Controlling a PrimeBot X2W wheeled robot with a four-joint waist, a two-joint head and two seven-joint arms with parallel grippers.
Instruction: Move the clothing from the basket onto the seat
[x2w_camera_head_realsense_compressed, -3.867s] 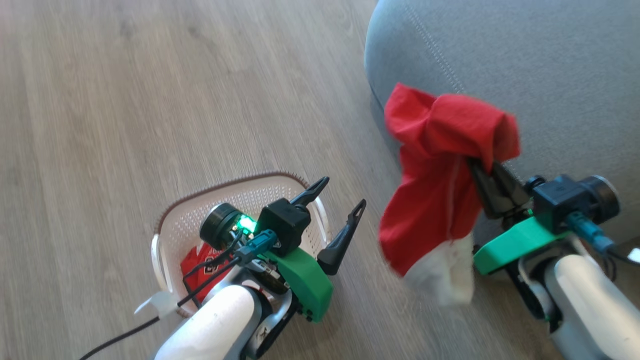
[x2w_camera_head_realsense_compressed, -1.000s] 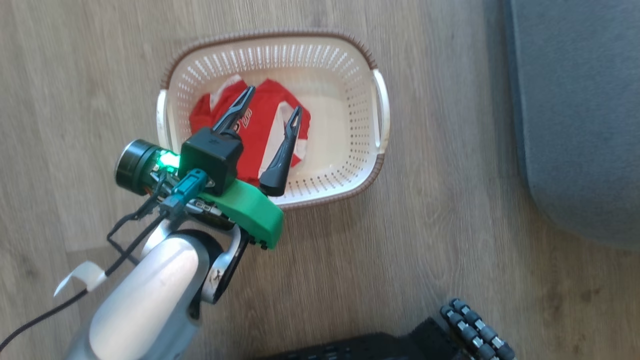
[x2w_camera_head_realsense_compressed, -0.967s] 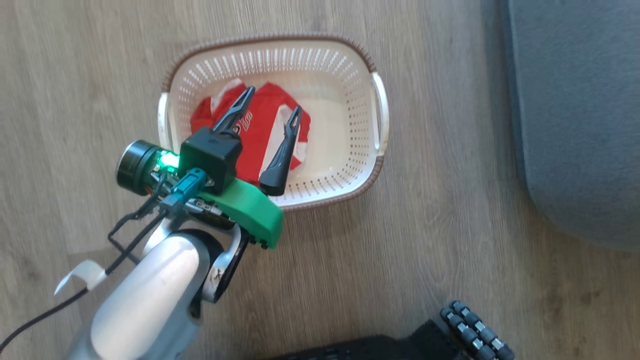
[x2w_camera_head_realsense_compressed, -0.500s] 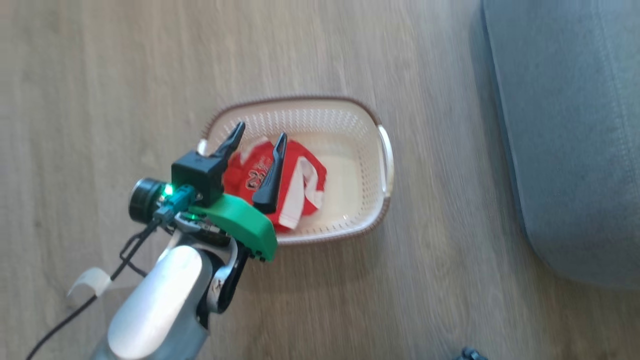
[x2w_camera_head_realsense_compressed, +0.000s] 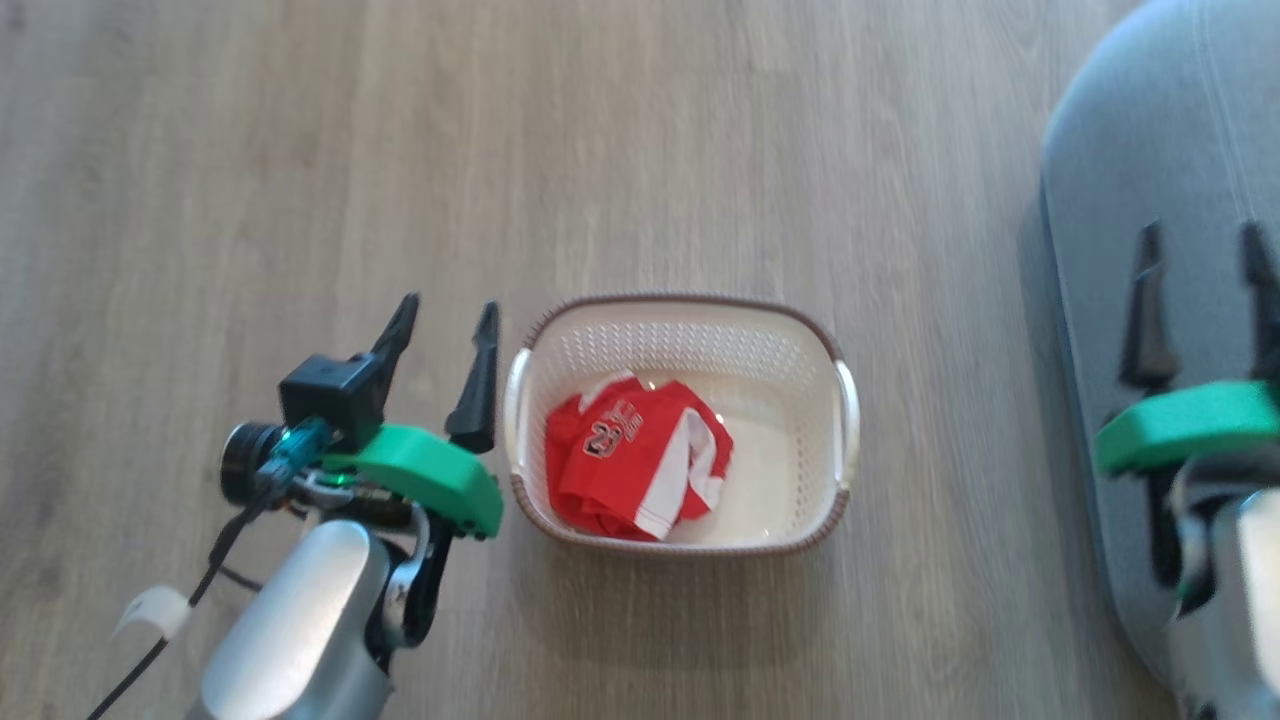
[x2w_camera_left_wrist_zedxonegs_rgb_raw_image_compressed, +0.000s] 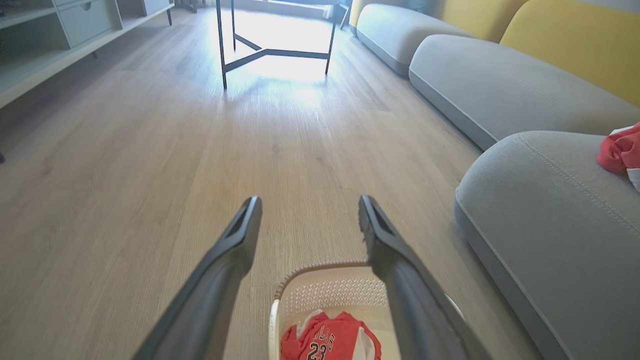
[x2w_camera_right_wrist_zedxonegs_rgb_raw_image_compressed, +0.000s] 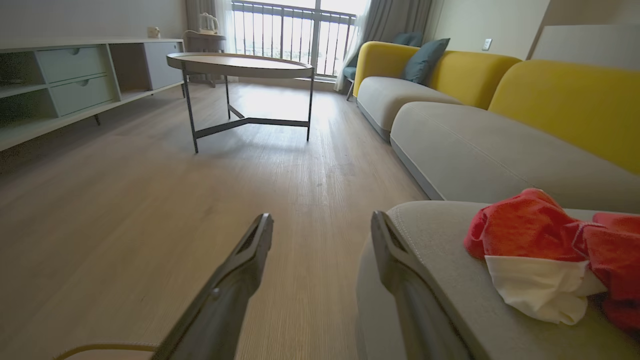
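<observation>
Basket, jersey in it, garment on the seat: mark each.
basket (x2w_camera_head_realsense_compressed: 849, 420), head view, right-side handle.
jersey (x2w_camera_head_realsense_compressed: 610, 485), head view, red panel below logo.
garment on the seat (x2w_camera_right_wrist_zedxonegs_rgb_raw_image_compressed: 520, 227), right wrist view, red crumpled part.

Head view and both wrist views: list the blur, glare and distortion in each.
Head view: the right claw is smeared by motion blur, the basket only slightly soft. Left wrist view: sun glare washes out the floor under the table, and there is wide-angle stretch at the edges. Right wrist view: the window is overexposed.

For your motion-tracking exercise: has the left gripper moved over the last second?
Yes. The left gripper was over the clothing in the basket; now it is outside the rim, on the basket's left.
</observation>
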